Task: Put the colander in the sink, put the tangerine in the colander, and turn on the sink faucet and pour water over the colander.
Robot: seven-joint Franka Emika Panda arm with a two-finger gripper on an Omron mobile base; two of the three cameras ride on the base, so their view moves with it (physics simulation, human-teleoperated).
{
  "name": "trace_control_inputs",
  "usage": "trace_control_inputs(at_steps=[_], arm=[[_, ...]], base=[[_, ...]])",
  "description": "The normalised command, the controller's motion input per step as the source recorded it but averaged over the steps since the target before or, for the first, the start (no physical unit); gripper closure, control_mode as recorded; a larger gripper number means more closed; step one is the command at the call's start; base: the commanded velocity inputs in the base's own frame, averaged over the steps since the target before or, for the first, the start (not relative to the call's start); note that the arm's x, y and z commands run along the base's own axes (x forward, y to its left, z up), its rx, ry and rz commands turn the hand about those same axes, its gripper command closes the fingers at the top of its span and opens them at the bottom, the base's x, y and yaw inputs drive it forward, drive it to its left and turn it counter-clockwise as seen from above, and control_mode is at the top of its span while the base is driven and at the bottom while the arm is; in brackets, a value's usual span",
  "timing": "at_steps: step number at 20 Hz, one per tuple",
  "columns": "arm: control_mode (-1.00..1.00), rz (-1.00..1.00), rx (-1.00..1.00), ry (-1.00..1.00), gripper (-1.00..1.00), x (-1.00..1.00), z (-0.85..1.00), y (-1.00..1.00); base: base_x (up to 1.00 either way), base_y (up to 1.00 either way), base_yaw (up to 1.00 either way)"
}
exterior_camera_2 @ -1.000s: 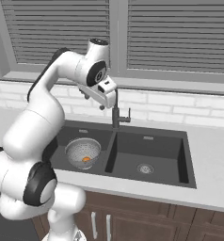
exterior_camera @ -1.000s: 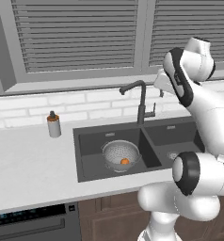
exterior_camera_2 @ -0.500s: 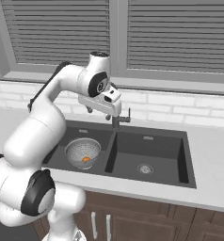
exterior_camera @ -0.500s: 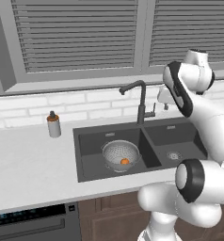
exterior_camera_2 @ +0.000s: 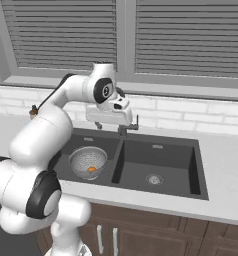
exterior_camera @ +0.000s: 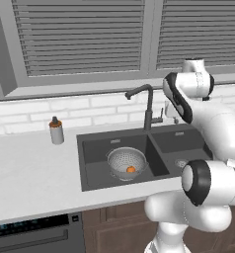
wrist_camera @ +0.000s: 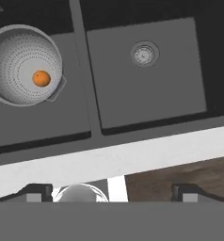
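Sink spans counter, colander seated in left basin, tangerine at its bottom: first two steps look done. Faucet at 12 o'clock behind basin divider, spout arcing toward 9 o'clock; no water visible. Arm has dropped and swung toward faucet base over last second; hand now at lever height, at 3 o'clock of faucet in left base view. Means lever push is next. Gripper fingers set wide apart, holding nothing. Bottle on counter at 9 o'clock.
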Motion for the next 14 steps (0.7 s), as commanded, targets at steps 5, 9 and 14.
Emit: trace_control_inputs(at_steps=[5, 9, 14], arm=[[-1.00, 0.28, 0.00, -0.06, -1.00, 0.24, -0.14, -0.46], [-1.00, 0.44, 0.00, -0.40, -1.00, 0.29, -0.31, -0.29], [-1.00, 0.39, 0.02, -0.73, -1.00, 0.08, -0.29, -0.07]], base=[[0.00, 0.00, 0.00], [0.00, 0.00, 0.00], [0.00, 0.00, 0.00]])
